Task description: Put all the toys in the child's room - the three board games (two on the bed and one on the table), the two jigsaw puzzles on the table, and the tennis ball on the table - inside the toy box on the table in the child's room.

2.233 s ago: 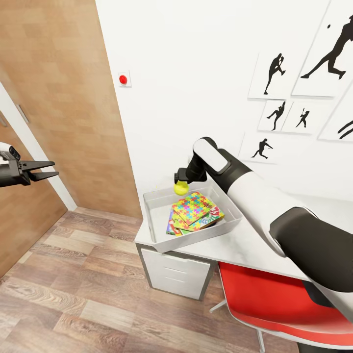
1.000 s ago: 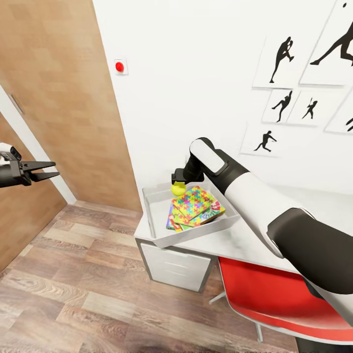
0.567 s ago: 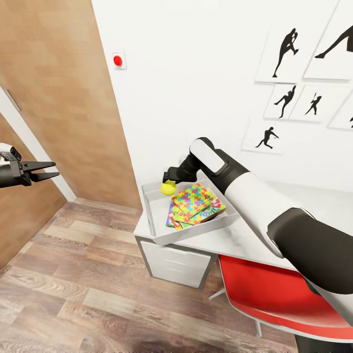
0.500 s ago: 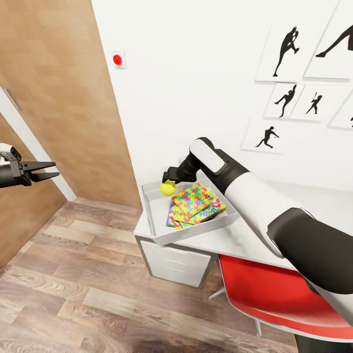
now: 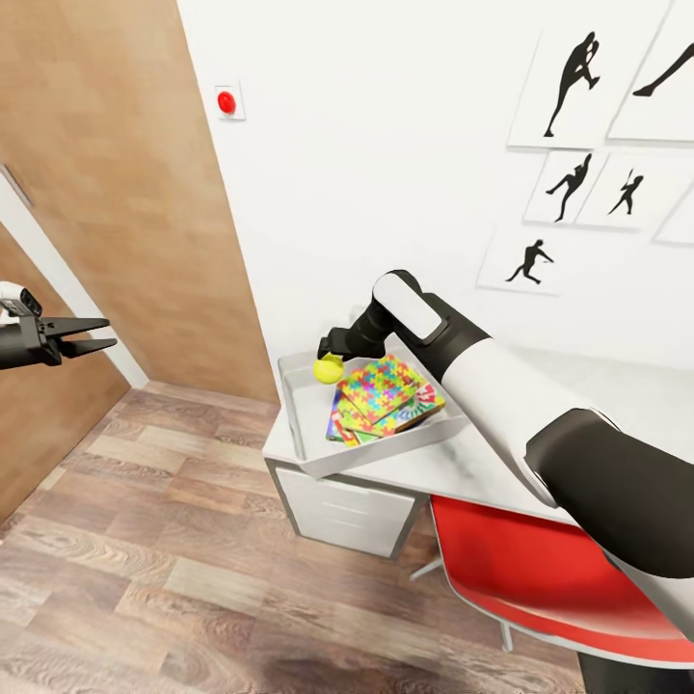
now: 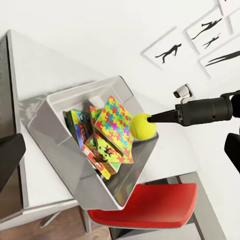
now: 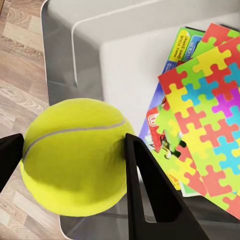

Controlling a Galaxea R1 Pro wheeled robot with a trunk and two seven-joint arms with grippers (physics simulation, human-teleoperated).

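White walls point(image 5: 386, 145) hung with black ball-player silhouette pictures point(image 5: 569, 67) are seen behind the light grey table point(image 5: 578, 405), and a wood-plank floor point(image 5: 145, 540) lies in front of it. At the table's end, above a white drawer unit point(image 5: 342, 511), the toy box point(image 5: 294, 419) is set. From the head view the right gripper point(image 5: 328, 359) is seen clamped on the tennis ball point(image 5: 328, 369), which is held above the box's rim at the side nearest the wooden wall panel point(image 5: 116, 193).

The right wrist view gives what the head view cannot: the ball point(image 7: 75, 157) is pinched between the two dark fingers point(image 7: 145, 195), with the box's rim point(image 7: 75, 60) and floor below it. Whether the ball hangs fully inside the rim cannot be told for certain. From the left wrist view the ball point(image 6: 143, 126) is shown at the tip of the right gripper point(image 6: 150, 121), just above the fanned stack in the box point(image 6: 55, 125). A jigsaw puzzle point(image 6: 117, 130) lies on top of that stack, with board games point(image 6: 82, 127) partly covered beneath it.

The left gripper point(image 5: 92, 334) is held well apart from the table, over the floor, its fingers parted and nothing between them. A red chair point(image 5: 540, 588) is tucked under the table, partly hidden by the right arm point(image 5: 501, 395). A red round button point(image 5: 226, 101) is fixed on the wall.
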